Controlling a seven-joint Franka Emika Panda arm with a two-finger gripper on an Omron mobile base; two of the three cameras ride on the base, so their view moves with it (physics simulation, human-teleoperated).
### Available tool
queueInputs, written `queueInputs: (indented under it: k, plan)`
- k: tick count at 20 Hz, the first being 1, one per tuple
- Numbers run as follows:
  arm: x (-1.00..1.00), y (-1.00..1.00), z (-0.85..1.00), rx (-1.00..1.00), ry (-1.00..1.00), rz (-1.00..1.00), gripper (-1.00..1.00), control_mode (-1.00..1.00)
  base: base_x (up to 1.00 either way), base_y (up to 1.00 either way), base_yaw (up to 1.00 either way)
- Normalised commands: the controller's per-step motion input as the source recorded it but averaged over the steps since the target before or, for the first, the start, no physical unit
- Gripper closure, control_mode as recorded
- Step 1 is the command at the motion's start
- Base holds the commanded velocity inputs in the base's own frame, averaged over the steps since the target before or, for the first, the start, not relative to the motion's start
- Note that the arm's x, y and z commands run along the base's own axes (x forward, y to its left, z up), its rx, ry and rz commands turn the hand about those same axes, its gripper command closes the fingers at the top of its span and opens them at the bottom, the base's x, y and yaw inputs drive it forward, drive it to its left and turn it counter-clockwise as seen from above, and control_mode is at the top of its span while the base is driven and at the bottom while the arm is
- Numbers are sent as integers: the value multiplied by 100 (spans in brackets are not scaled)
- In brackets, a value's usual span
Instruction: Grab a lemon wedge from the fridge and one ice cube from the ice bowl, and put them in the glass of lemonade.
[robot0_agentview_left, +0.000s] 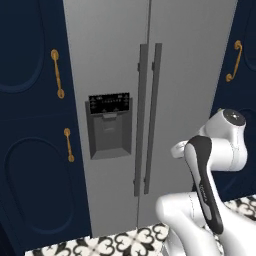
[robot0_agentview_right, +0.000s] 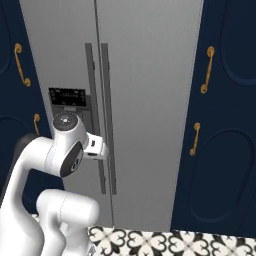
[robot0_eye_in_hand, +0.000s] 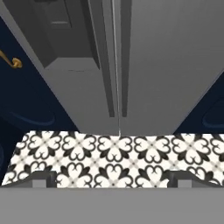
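The fridge (robot0_agentview_left: 185, 75) (robot0_agentview_right: 150, 75) stands straight ahead, tall and grey, with both doors closed. Its two long bar handles (robot0_agentview_left: 150, 115) (robot0_agentview_right: 97, 100) run side by side down the middle, and the black-panelled dispenser recess (robot0_agentview_left: 109, 127) sits in the left door. My arm is folded low in front of the doors. In the hand view my gripper (robot0_eye_in_hand: 113, 179) is open and empty, its fingertips (robot0_eye_in_hand: 43, 177) wide apart, looking down at the fridge's lower doors (robot0_eye_in_hand: 166, 65) and the floor. The lemon wedge, the ice bowl and the glass of lemonade are out of view.
Dark navy cabinet doors (robot0_agentview_left: 30, 150) (robot0_agentview_right: 225, 150) with gold handles (robot0_agentview_left: 57, 74) (robot0_agentview_right: 206, 70) flank the fridge on both sides. Black-and-white patterned floor tiles (robot0_eye_in_hand: 113, 153) (robot0_agentview_left: 115, 242) lie at the fridge's foot.
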Motion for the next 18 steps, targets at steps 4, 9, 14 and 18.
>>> queueInputs:
  k: [4, 9, 14, 18]
  plan:
    - [0, 0, 0, 0, 0, 0, -100, 100, 0, 0, 0]
    - [21, 1, 24, -2, 0, 9, -100, -100, 0, 0, 0]
    - [27, -1, 57, -7, -8, 7, -100, -100, 0, 0, 0]
    - [63, 0, 29, -5, -1, -9, -100, -100, 0, 0, 0]
